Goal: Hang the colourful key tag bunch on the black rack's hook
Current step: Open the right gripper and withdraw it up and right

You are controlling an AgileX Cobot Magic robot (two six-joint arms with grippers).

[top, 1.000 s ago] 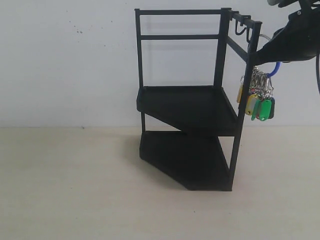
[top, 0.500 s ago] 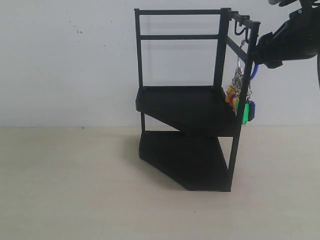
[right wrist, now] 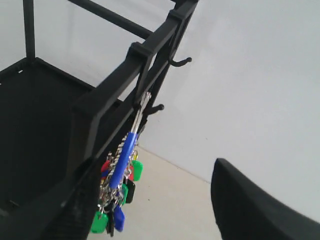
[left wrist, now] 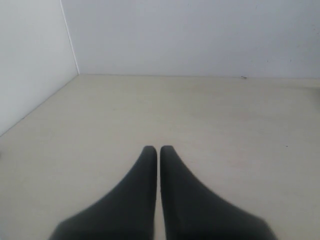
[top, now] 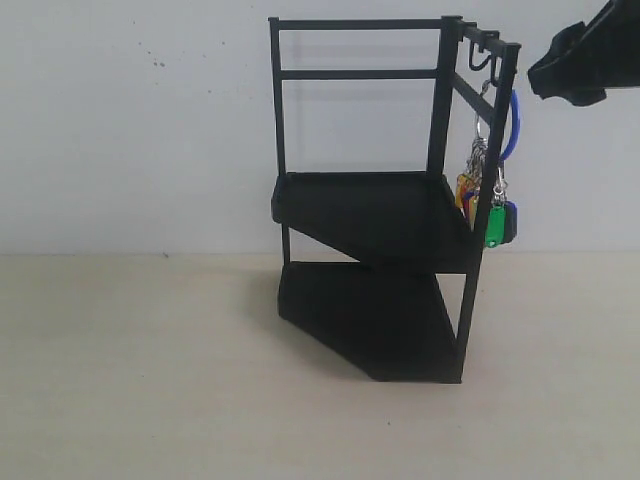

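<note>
The colourful key tag bunch [top: 488,208] hangs by its blue loop [top: 514,125] from a hook [top: 484,64] on the top rail of the black rack [top: 370,215], against the rack's right front post. In the right wrist view the blue loop [right wrist: 124,157] runs down from a hook [right wrist: 154,109], with the green, red, black and blue tags [right wrist: 116,197] dangling free. My right gripper [top: 560,75] is up and to the right of the rack, clear of the bunch; it [right wrist: 160,205] stands open and holds nothing. My left gripper [left wrist: 158,150] is shut and empty over bare table.
The rack stands at the back of a pale table [top: 150,380] against a white wall [top: 150,130]. A second hook [right wrist: 181,62] on the rail is bare. The left wrist view shows a wall corner [left wrist: 70,45].
The right gripper carried the bunch in to the rail, let go of the loop and drew back up to the right. The bunch now hangs from the hook on its own.
</note>
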